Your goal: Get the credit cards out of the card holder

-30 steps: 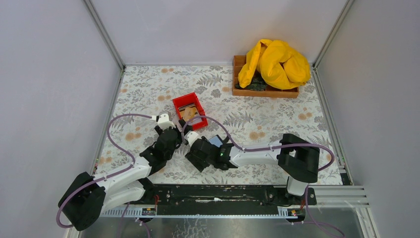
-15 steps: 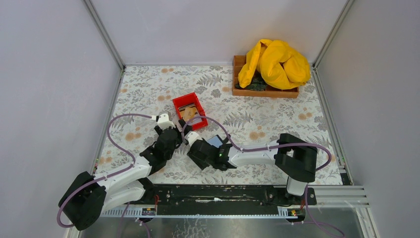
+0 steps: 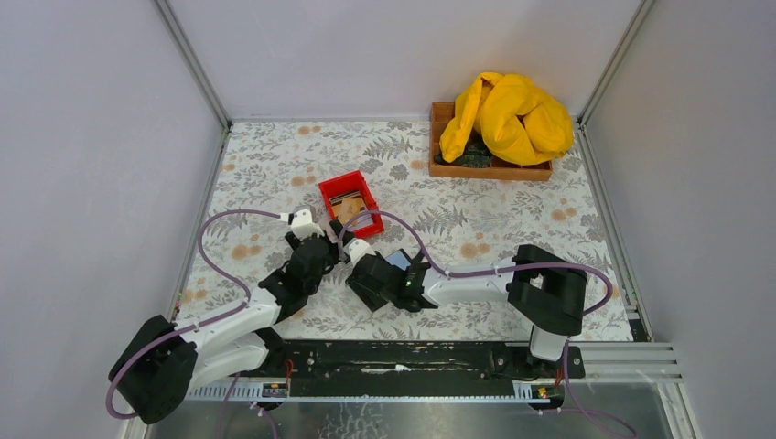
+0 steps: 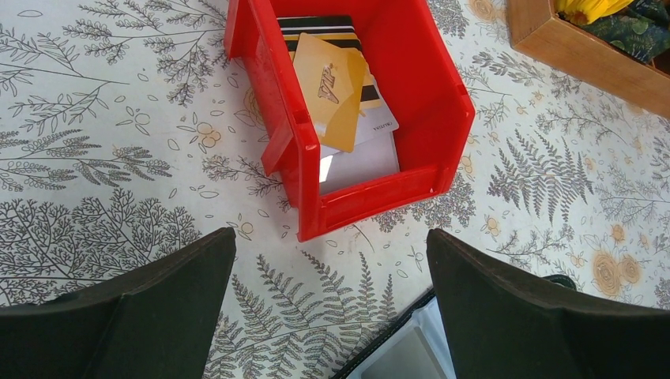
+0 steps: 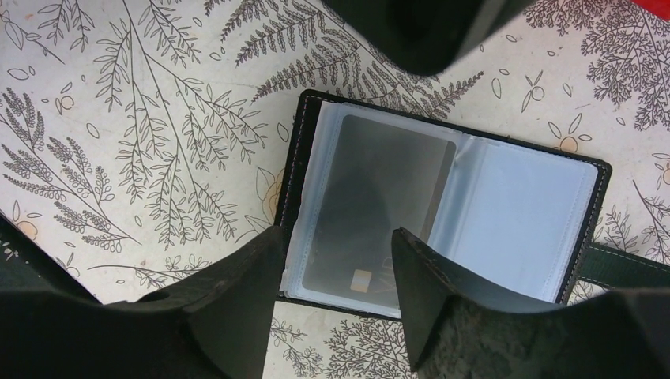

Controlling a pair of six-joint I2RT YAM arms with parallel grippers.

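The card holder (image 5: pixel 513 221) lies open on the table, black-edged with grey-blue clear sleeves. A grey credit card (image 5: pixel 379 205) with a small chip sits in its left sleeve. My right gripper (image 5: pixel 336 260) is open just above that sleeve's near edge, one finger on each side of the card, holding nothing. In the top view the holder (image 3: pixel 400 260) peeks out beside my right gripper (image 3: pixel 373 274). My left gripper (image 4: pixel 332 292) is open and empty above the table between the holder's corner (image 4: pixel 403 355) and a red bin (image 4: pixel 427 95). The bin holds a gold card (image 4: pixel 330 87), a white card (image 4: pixel 359 158) and a striped one.
The red bin (image 3: pixel 350 203) sits just beyond both grippers. A wooden tray (image 3: pixel 490 169) with a yellow cloth (image 3: pixel 508 114) stands at the back right. Grey walls enclose the floral table (image 3: pixel 274 165) on three sides. A left finger (image 5: pixel 427 31) hangs over the holder's far edge.
My right gripper has edged slightly to the right over the card holder. The left arm has hardly moved.
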